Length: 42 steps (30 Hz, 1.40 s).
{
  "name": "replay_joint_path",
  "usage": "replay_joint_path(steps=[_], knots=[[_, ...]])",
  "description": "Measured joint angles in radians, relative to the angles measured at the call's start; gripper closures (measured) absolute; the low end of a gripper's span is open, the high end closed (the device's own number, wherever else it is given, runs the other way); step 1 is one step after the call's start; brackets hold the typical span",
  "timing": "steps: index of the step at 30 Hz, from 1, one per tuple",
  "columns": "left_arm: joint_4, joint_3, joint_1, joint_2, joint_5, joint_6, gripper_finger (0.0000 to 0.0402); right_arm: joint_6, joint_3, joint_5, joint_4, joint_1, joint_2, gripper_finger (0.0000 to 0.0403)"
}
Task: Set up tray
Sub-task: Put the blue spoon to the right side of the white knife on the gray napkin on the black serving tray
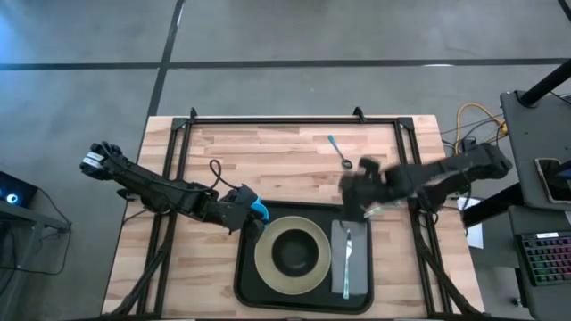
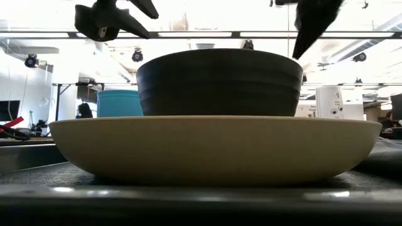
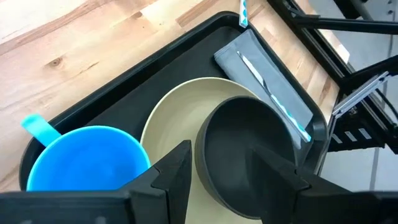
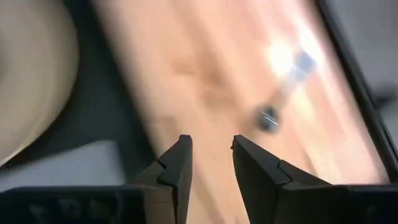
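Tray (image 1: 245, 276) sits at the near middle of the wooden surface (image 1: 285, 147), and from what I see it is mostly dressed. A cream plate (image 1: 292, 254) lies in its centre with a dark bowl (image 1: 292, 252) nested on it. A grey napkin (image 1: 350, 259) with a knife (image 1: 349, 252) on top lies along its right side. A blue cup (image 3: 84, 158) stands at its left end.

My left pincer (image 1: 243, 217) hangs just above that cup, its jaws apart and gripping nothing. My right pincer (image 1: 355, 192) hovers over bare wood just beyond the napkin, jaws narrowly parted and empty.

I judge two pieces are left: a spoon (image 1: 339, 152) with a teal handle lies on the surface well beyond the tray and a fork just to the right of the tray, and my right arm looks best placed to fetch them.
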Motion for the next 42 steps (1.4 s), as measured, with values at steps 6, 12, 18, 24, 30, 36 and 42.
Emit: replay_joint_path(steps=[6, 12, 18, 24, 30, 36, 42], knots=[[0.050, 0.000, 0.000, 0.000, -0.002, 0.001, 0.0271, 0.085, -0.015, -0.054, -0.059, -0.386, 0.004, 0.0301], [0.050, 0.000, 0.000, 0.000, -0.002, 0.023, 0.0271, -0.049, -0.057, -0.172, 0.020, -0.629, 0.095, 0.0301], [0.050, 0.000, 0.031, 0.000, -0.002, 0.091, 0.0271, -0.166, -0.076, -0.314, 0.178, -0.791, 0.259, 0.0313], [0.046, 0.000, 0.124, -0.011, -0.004, 0.087, 0.0271, -0.251, -0.015, -0.318, 0.184, -0.834, 0.424, 0.0329], [0.048, 0.000, 0.177, -0.012, -0.002, 0.086, 0.0271, -0.311, 0.042, -0.318, 0.188, -0.831, 0.500, 0.0332], [0.042, 0.000, 0.199, -0.012, -0.001, 0.086, 0.0271, -0.321, 0.053, -0.403, 0.241, -0.853, 0.514, 0.0303], [0.031, 0.000, 0.219, -0.012, -0.001, 0.087, 0.0271, -0.312, 0.055, -0.412, 0.240, -0.875, 0.558, 0.0274]])
